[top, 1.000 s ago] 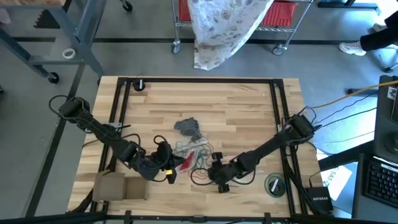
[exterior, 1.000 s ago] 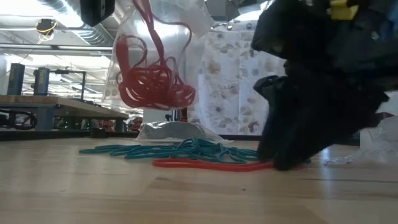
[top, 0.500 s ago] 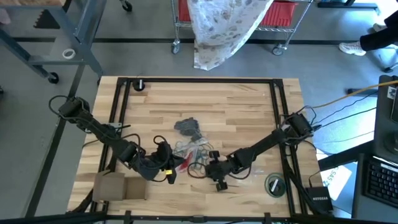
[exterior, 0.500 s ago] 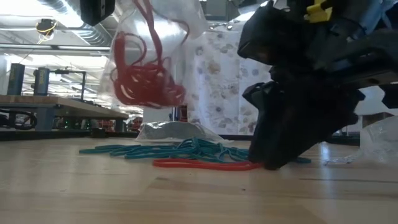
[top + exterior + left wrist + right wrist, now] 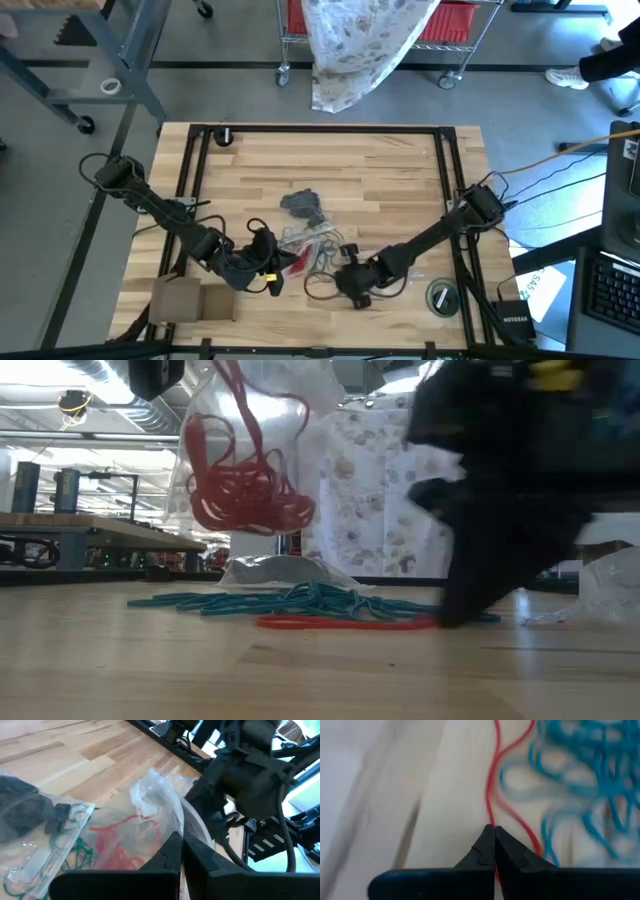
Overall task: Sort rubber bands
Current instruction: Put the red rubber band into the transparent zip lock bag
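Left gripper — fingers pressed together on the edge of a clear bag of red bands, lifted off the wooden table. At centre, teal bands lie in a loose heap on the table, with one red band stretched along the heap's near side. Right gripper — down at the table, fingers pinched shut on that red band's end, just beside the heap.

You get even, bright overhead light; the right gripper smears with motion blur, bands unfocused.
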